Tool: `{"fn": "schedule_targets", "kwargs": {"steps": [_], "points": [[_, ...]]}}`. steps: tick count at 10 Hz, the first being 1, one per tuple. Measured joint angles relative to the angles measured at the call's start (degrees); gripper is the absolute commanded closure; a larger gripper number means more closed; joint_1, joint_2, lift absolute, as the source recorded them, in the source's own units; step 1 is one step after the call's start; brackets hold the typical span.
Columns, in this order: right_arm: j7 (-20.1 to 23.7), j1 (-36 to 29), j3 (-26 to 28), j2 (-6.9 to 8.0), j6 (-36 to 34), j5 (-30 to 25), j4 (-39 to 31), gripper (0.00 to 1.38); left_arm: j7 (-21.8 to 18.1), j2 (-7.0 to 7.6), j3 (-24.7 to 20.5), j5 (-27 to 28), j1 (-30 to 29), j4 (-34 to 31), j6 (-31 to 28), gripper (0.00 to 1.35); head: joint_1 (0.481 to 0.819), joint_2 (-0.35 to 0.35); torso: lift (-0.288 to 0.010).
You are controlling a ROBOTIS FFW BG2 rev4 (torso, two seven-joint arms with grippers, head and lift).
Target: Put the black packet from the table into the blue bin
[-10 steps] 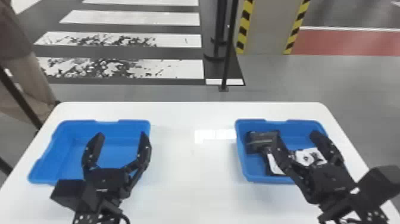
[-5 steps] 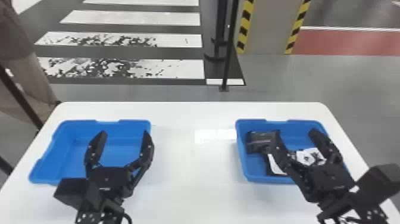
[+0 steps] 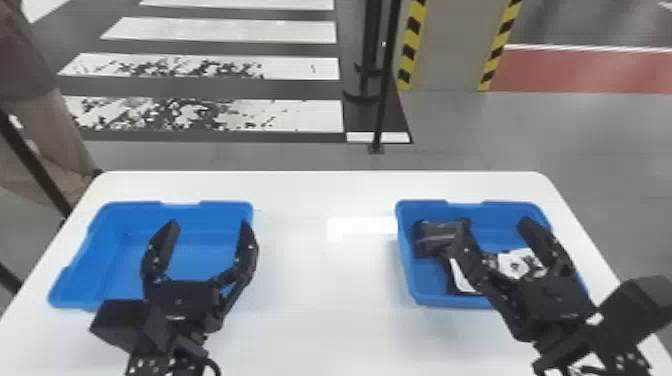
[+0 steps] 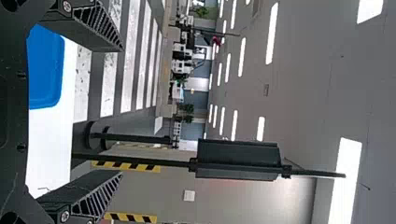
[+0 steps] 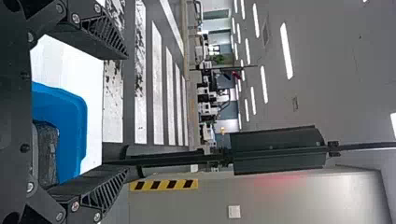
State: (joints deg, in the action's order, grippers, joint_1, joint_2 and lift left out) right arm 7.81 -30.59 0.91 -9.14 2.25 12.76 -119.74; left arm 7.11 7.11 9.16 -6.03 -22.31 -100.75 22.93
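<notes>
The left gripper (image 3: 209, 225) and right gripper (image 3: 495, 222) hold their jaws apart, over shallow rectangular blue plastic bins at ten (image 3: 120, 265) and two o'clock (image 3: 435, 300). The glossy black plastic packet (image 3: 437, 235) lies at ten o'clock inside the right bin. Beneath stretches a smooth white desk (image 3: 325, 320); a striped grey floor (image 3: 300, 112) lies beyond. The left gripper is holding still. A broad strip of desk separates the bins; its far edge runs across twelve.

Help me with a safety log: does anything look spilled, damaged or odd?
Only the two nearest white floor stripes beyond the table look odd: patchy, as if worn. Nothing looks spilled; the black packet lies in the right-hand blue bin.
</notes>
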Motion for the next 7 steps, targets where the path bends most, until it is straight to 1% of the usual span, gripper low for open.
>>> {"fn": "schedule_targets", "kwargs": {"steps": [7], "points": [[0.0,-0.3,0.0,0.0,0.0,0.5,-0.1,0.19,0.0,-0.25,-0.9,0.4,-0.4,0.0,0.6,0.09,0.695,-0.021,-0.11]]}}
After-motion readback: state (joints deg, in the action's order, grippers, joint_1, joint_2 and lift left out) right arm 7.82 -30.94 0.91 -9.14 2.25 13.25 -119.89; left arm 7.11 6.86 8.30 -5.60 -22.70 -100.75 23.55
